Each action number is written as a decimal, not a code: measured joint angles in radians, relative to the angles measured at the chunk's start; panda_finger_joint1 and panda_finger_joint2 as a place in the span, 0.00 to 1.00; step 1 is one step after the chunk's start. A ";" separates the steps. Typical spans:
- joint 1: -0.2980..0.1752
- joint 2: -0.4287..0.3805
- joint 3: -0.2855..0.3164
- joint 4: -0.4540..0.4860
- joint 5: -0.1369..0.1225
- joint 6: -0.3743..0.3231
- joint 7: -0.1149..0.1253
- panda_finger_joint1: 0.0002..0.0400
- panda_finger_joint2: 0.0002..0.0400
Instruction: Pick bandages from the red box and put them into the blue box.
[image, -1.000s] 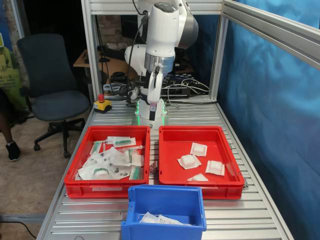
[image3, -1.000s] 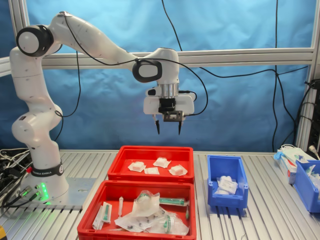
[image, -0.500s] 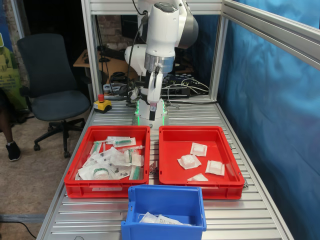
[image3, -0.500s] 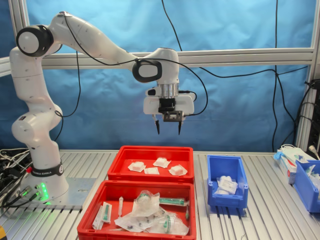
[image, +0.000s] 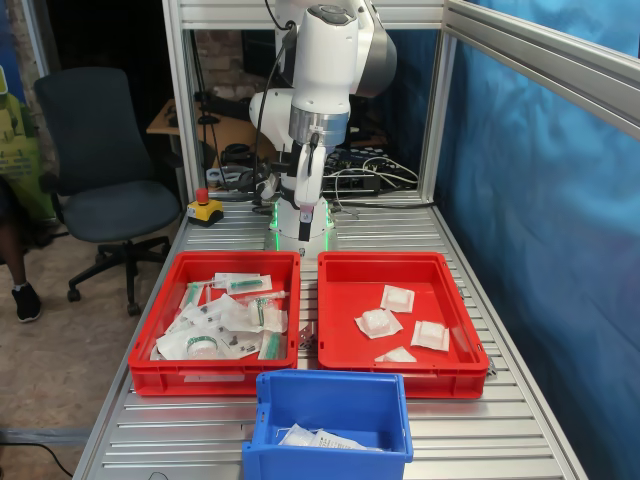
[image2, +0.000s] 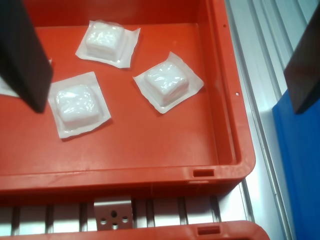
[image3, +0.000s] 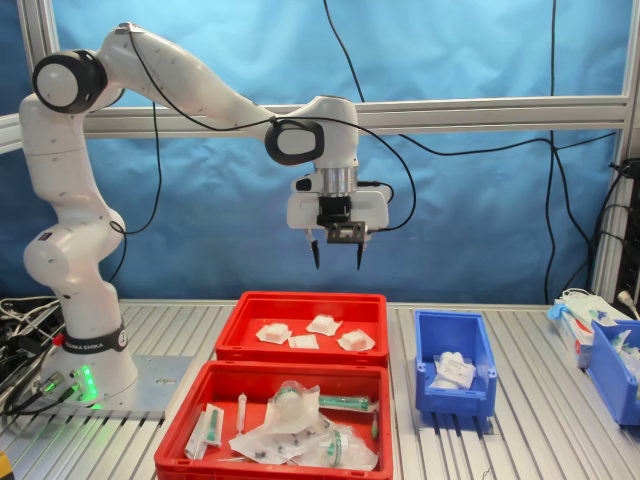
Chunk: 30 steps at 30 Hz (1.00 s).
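Slatted table (image: 520, 420); fourth bandage (image2: 4, 86) mostly hidden behind end effector (image3: 337, 254) finger.

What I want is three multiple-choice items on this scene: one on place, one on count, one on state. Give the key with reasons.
1. Where is the gripper?
A. High above the red box
B. Pressed on its floor
C. Gripping its rim

2. How many bandages lie in the red box?
A. Two
B. Four
C. Seven

3. What state is the gripper in?
A. Shut on a bandage
B. Open, holding nothing
C. Shut, empty

Key: 1 A, since the second exterior view shows clear air between the fingertips and the box. 2 B, since both exterior views show four white square packets on the red floor. 3 B, since the fingers stand apart with nothing between them in the second exterior view and the wrist view.
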 joint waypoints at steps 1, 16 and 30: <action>0.000 0.000 0.000 -0.001 0.000 0.000 0.000 1.00 1.00; 0.011 0.000 0.003 -0.062 0.000 0.014 0.000 1.00 1.00; 0.069 0.028 0.007 -0.118 0.000 0.122 0.000 1.00 1.00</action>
